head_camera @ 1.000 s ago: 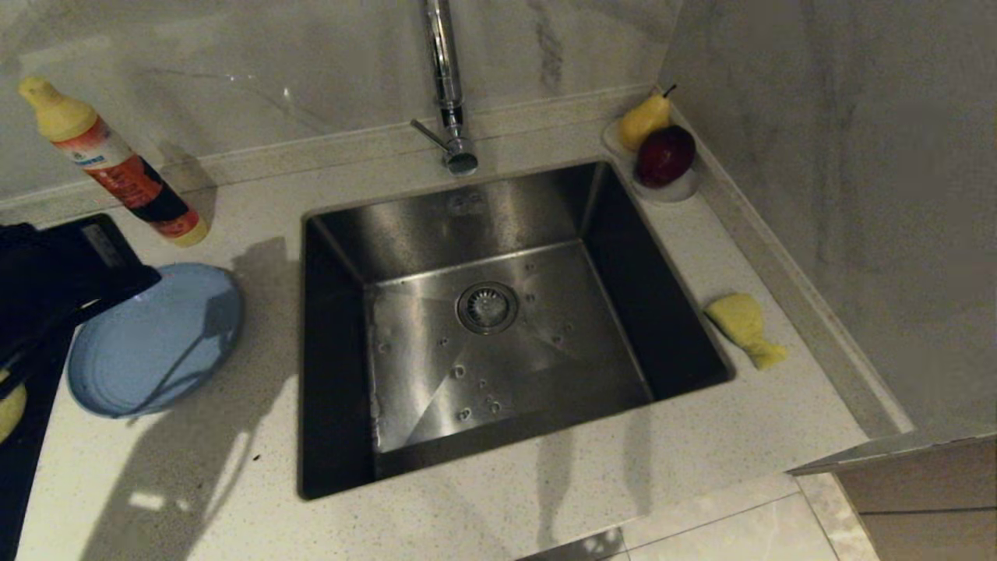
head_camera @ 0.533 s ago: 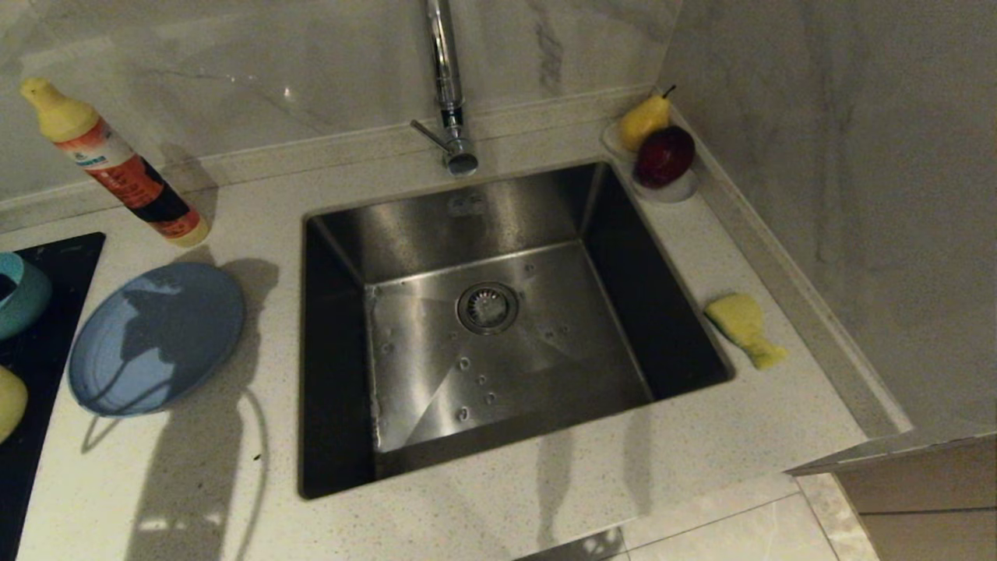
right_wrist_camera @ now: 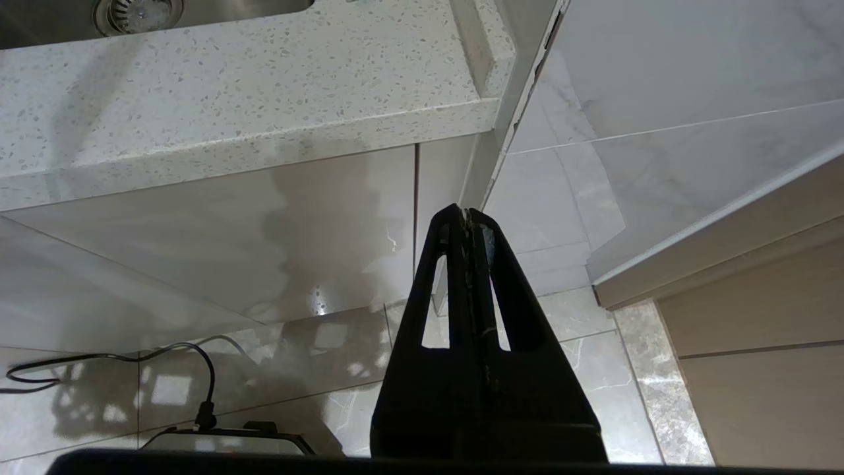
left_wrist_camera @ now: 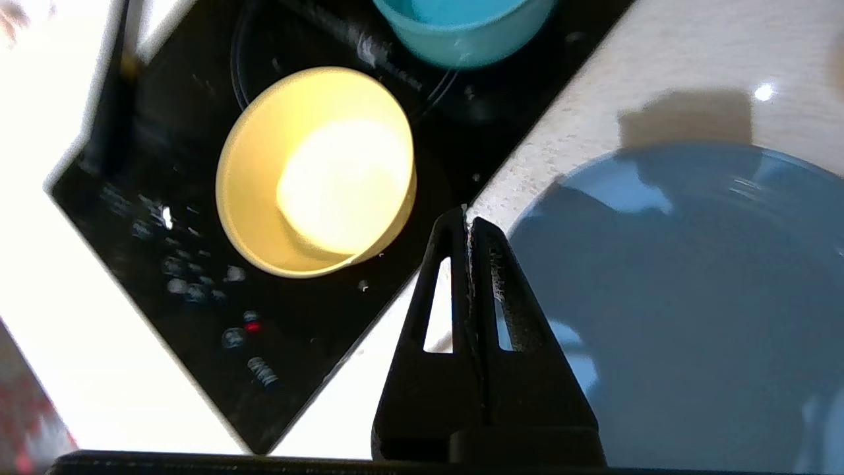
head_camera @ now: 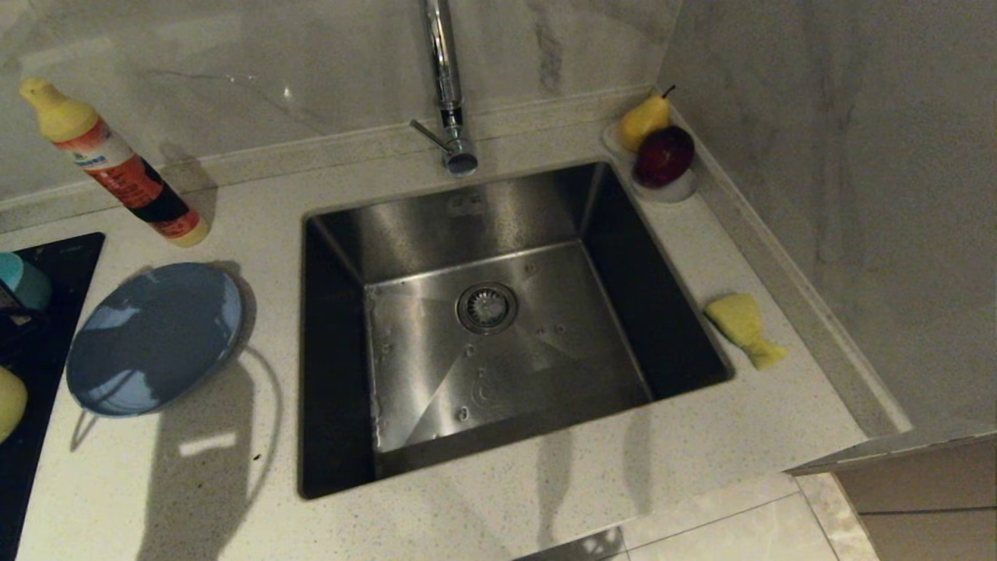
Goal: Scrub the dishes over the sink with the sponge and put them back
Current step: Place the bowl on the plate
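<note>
The steel sink (head_camera: pixel 389 234) with its drain strainer fills the middle of the head view, under the chrome tap (head_camera: pixel 444 78). On the counter to its right lies the yellow sponge (head_camera: pixel 744 327). Left of the sink sits the light-blue plate (head_camera: pixel 152 339) (left_wrist_camera: pixel 692 297). On the black hob (left_wrist_camera: pixel 198 264) stand the pale-yellow bowl (left_wrist_camera: pixel 316 171) and the teal bowl (left_wrist_camera: pixel 461 30). My left gripper (left_wrist_camera: pixel 467 214) is shut and empty, above the counter strip between hob and plate. My right gripper (right_wrist_camera: pixel 467 214) hangs shut and empty out past the counter's front edge.
A detergent bottle (head_camera: pixel 117 164) leans at the back left. A white dish with a pear and a red apple (head_camera: pixel 662 156) sits in the back right corner. A marble wall (head_camera: pixel 857 195) closes the right side. A cable (right_wrist_camera: pixel 132 356) lies on the floor.
The left arm, which covered the hob and the plate's left rim, has swung off the left edge of the head view. Its shadow has slid across the plate. The dishes and sponge stayed put.
</note>
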